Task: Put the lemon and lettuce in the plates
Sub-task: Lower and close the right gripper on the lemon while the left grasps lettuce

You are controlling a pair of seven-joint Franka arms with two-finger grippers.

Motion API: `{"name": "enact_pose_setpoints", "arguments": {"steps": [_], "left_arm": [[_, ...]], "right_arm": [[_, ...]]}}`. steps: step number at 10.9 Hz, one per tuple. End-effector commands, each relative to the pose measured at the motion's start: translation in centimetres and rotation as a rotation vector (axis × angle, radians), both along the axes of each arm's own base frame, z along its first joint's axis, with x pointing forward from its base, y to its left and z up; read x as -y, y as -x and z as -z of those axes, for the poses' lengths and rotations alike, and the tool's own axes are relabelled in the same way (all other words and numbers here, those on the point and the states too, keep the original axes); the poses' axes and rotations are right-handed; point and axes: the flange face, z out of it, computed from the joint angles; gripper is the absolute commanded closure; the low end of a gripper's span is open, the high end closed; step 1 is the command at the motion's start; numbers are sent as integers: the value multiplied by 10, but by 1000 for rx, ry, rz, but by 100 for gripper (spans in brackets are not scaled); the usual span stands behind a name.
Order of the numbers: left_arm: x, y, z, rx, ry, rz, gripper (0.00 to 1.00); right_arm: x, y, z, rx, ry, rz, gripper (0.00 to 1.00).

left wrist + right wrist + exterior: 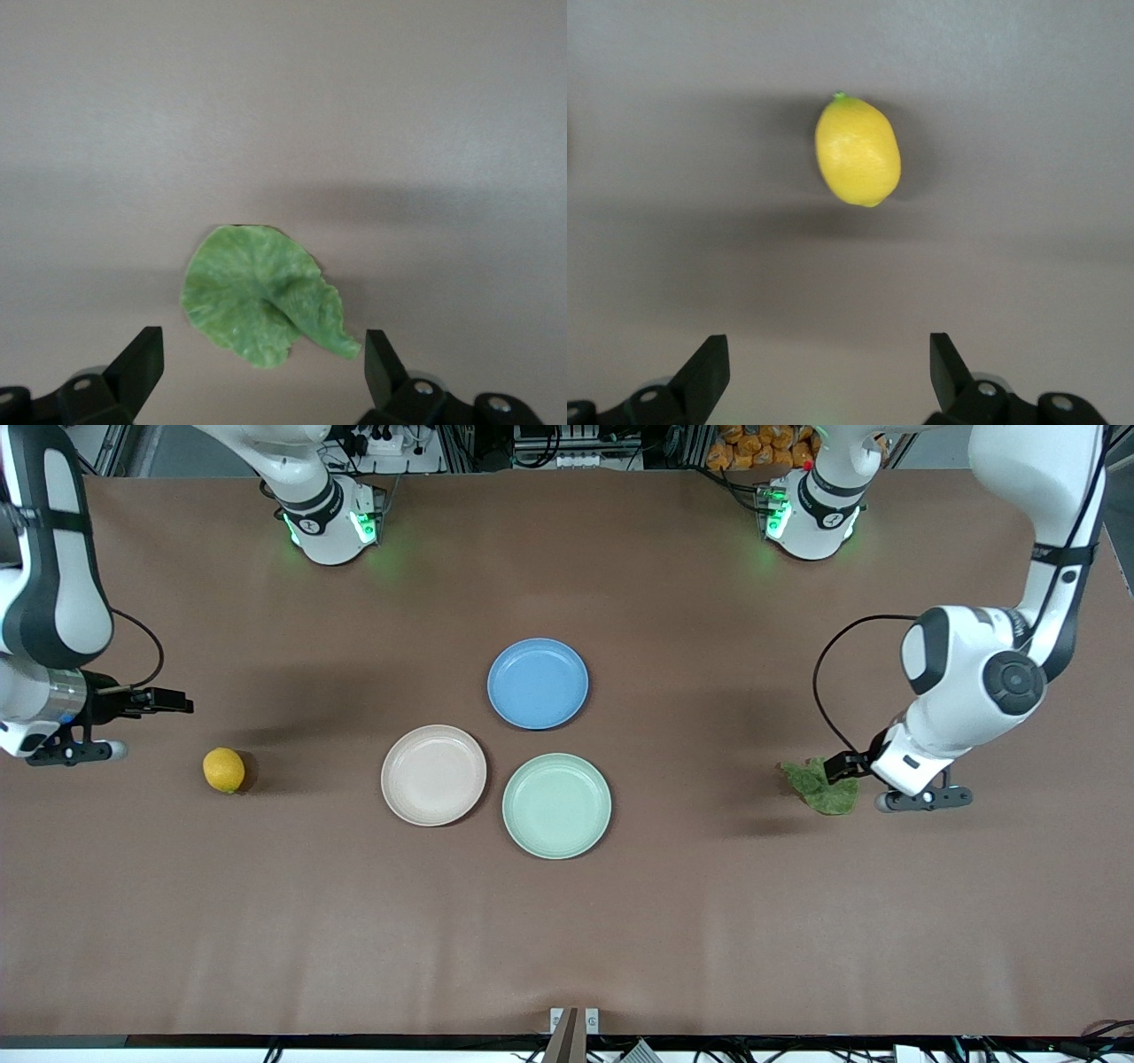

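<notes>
The yellow lemon lies on the table toward the right arm's end; it also shows in the right wrist view. My right gripper hovers beside it, open and empty. The crinkled green lettuce lies flat toward the left arm's end and also shows in the left wrist view. My left gripper hangs well above the leaf, open and empty. The beige-pink plate and the mint green plate sit side by side mid-table, both empty.
An empty blue plate sits farther from the front camera than the other two plates. The brown table carries nothing else. Both arm bases stand along the table's top edge.
</notes>
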Motion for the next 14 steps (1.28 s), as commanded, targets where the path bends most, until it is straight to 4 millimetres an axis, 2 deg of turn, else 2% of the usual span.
{"name": "enact_pose_setpoints", "arguments": {"steps": [1, 2, 4, 7, 9, 13, 14], "left_arm": [[4, -4, 48, -3, 8, -7, 0], [5, -4, 61, 4, 8, -5, 0], [6, -2, 74, -12, 0, 4, 0], [4, -1, 101, -7, -27, 28, 0], [2, 0, 109, -16, -44, 49, 0], [0, 3, 130, -13, -52, 64, 0], [0, 2, 130, -12, -52, 67, 13]], "right_arm": [[2, -9, 47, 12, -1, -41, 0], [2, -13, 60, 22, 5, -44, 0], [3, -16, 77, 21, 4, -51, 0], [-8, -28, 113, 52, 22, -78, 0], [-12, -33, 136, 69, 32, -90, 0], [-3, -32, 152, 63, 28, -108, 0], [1, -31, 155, 63, 28, -107, 0]]}}
